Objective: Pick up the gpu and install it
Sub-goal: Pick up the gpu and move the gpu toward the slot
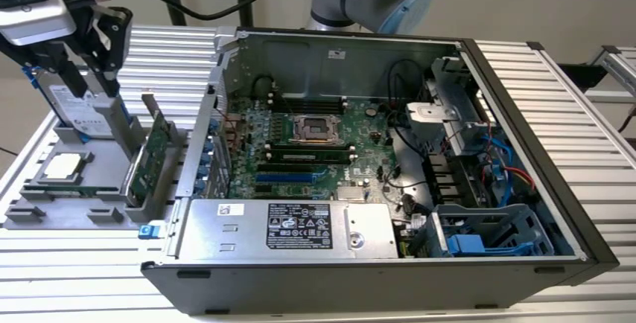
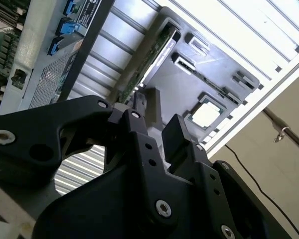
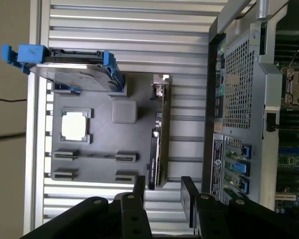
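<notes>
**Approach to the gpu**

The fingers [image 3: 139,189] are spread wide and empty, held above the grey holder [image 3: 104,144]; the gpu [image 3: 159,134] is stood on edge in the holder's slot nearest the computer case [image 3: 239,99]; pick-up is judged the step in hand; a centred straddle of the thin card is called for.

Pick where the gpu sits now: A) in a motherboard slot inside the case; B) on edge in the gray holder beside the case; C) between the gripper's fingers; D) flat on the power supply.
B: the gpu stands on edge in the gray holder outside the computer case, and the open gripper holds nothing.
</notes>
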Robot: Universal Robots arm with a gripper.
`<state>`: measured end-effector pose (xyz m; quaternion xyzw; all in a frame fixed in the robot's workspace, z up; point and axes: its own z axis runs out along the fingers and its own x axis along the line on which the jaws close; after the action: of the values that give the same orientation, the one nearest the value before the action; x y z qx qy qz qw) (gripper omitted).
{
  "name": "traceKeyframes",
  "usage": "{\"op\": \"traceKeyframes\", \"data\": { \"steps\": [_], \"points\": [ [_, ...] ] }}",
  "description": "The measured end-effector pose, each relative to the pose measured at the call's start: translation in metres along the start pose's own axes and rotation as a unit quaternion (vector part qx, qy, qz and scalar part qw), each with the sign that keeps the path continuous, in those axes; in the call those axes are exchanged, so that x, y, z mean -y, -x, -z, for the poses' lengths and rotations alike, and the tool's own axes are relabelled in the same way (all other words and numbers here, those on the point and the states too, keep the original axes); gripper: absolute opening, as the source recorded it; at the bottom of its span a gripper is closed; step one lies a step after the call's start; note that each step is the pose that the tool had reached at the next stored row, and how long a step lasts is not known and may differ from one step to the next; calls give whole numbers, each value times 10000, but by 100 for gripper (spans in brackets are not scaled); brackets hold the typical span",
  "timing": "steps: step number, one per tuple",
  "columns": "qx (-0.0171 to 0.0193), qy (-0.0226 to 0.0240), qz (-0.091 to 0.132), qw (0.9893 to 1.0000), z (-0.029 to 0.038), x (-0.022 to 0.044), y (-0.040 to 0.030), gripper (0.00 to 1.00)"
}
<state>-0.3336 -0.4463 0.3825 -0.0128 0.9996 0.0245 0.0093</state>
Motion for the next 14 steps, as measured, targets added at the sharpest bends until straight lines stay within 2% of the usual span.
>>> {"op": "traceKeyframes", "data": {
  "steps": [7,14],
  "points": [
    [0,0,0,10000,-13,1,3,100],
    [0,1,0,10000,-57,1,16,100]
  ]
}}
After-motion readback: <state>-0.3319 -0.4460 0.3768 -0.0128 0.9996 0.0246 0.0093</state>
